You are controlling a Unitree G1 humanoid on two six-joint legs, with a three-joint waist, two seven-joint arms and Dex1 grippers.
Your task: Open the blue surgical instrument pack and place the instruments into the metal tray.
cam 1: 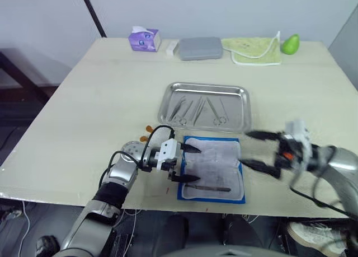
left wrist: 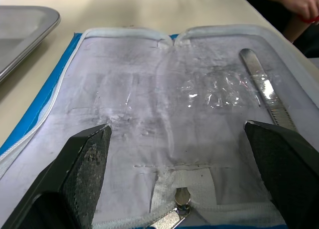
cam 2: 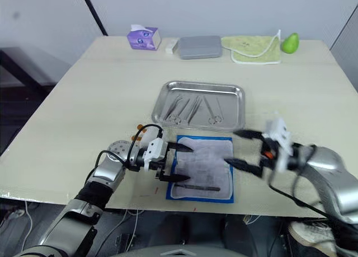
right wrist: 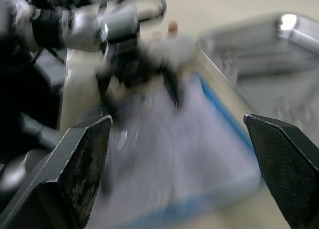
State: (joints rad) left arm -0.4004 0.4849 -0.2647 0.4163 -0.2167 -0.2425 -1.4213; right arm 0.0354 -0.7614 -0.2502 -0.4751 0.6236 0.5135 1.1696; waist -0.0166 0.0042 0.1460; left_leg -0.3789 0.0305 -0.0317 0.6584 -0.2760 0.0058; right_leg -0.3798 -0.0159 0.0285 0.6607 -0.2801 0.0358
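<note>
The blue surgical instrument pack (cam 1: pixel 213 168) is laid open between both claws. The left gripper (cam 1: pixel 184 163) is spread wide at its edge, nothing held; same for the right gripper (cam 1: pixel 254 150). One instrument (left wrist: pixel 264 92) is left inside, others (cam 1: pixel 198 110) sit in the metal tray (cam 1: pixel 241 92) just beyond.

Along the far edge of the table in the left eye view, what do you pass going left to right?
Purple tissue box → small white block → grey case → yellow-green cloth → green pear-shaped object.
</note>
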